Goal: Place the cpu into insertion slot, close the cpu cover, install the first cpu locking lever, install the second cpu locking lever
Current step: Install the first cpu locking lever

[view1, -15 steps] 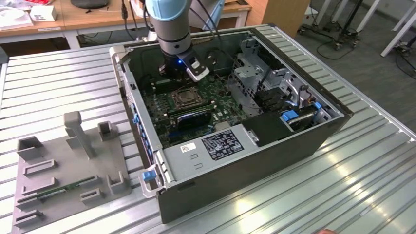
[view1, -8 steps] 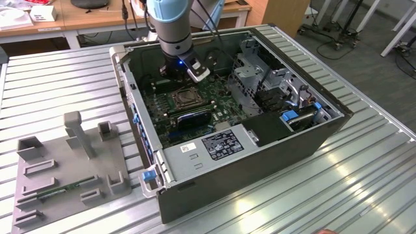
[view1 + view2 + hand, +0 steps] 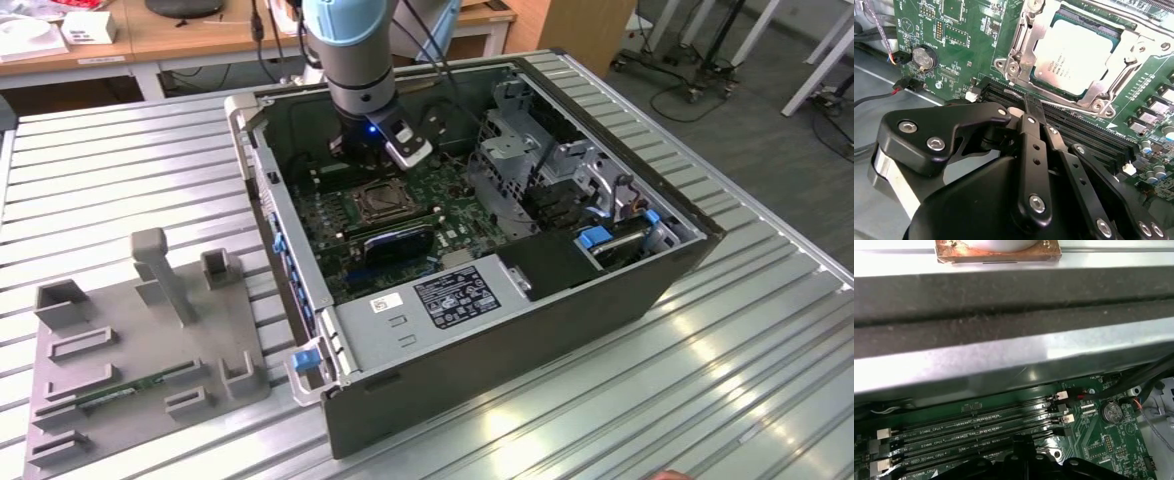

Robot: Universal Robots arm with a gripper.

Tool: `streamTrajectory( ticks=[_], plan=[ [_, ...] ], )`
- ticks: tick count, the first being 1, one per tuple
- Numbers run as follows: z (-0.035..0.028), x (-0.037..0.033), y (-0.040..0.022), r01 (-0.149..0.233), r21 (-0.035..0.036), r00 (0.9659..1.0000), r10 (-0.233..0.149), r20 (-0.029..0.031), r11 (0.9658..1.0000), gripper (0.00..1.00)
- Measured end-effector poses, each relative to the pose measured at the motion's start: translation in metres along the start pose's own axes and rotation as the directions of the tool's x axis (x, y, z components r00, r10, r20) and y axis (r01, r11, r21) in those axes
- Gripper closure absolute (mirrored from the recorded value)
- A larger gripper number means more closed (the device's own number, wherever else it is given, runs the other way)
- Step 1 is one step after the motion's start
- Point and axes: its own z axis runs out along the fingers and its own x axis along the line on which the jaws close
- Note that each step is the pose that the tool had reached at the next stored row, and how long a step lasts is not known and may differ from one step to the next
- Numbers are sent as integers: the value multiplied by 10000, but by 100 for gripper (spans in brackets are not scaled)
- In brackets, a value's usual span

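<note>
We start with a ribbed metal surface [image 3: 747,330], with wooden desks behind it. On it lies an open computer case [image 3: 534,330], its side removed. On the exterior view's left, a grey fixture tray [image 3: 230,335] with upright blocks lies just beside the case. The blue-grey arm [image 3: 350,50] reaches down into the case at its far end, over the green motherboard [image 3: 954,30].

In the second wrist view we see the jaws clenched, their black fingers [image 3: 1029,150] pressed together at the tips with nothing between them. The tips are down at the long black memory slots [image 3: 979,422], just beside the insertion slot [image 3: 378,203].

The cpu cover [image 3: 1023,47] lies down flat over the slot, its silvery frame around the chip. The cpu [image 3: 1074,52] sits inside the slot, its pale metal top showing through the cover's window. Well apart from it, a round coin battery [image 3: 923,57] stands on the board near red and black wires.
</note>
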Motion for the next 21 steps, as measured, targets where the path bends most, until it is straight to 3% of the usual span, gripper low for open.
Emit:
streamTrajectory(
  ticks=[21],
  plan=[
    [82,15,44,27,103,10000,-27,17,9999,89]
  ],
)
